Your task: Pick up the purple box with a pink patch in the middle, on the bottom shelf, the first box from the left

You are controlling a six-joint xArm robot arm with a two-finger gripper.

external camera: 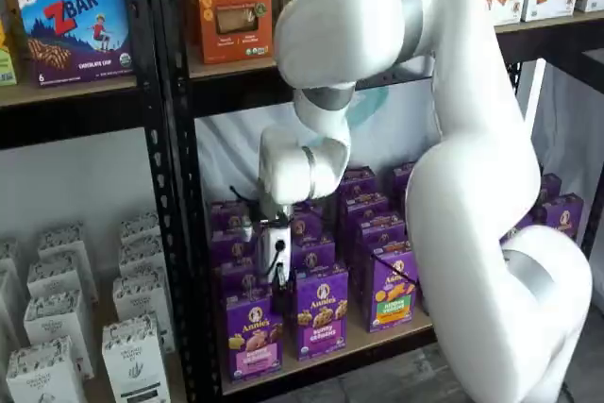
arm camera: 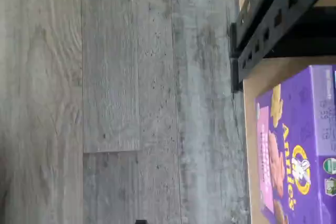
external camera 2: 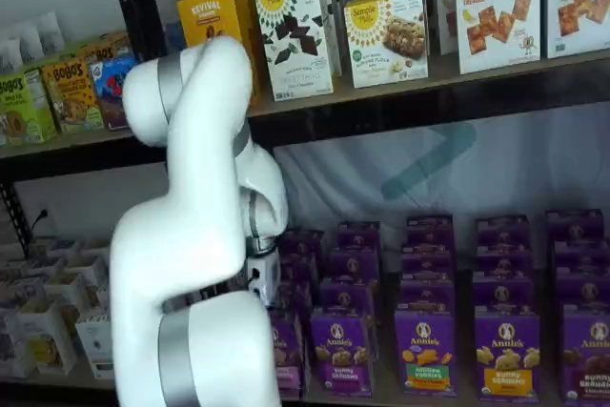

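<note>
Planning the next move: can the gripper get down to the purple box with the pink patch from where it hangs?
Not straight down. The gripper hangs over the floor in front of the purple box at the shelf's front edge, with nothing between them; whether its fingers are open is not visible.

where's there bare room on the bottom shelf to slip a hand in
Bare board shows along the bottom shelf's front edge, before the purple box and its neighbours. Narrow gaps part the front cartons. Behind them the rows stand packed. The gripper hangs over the floor in front of the shelf.
</note>
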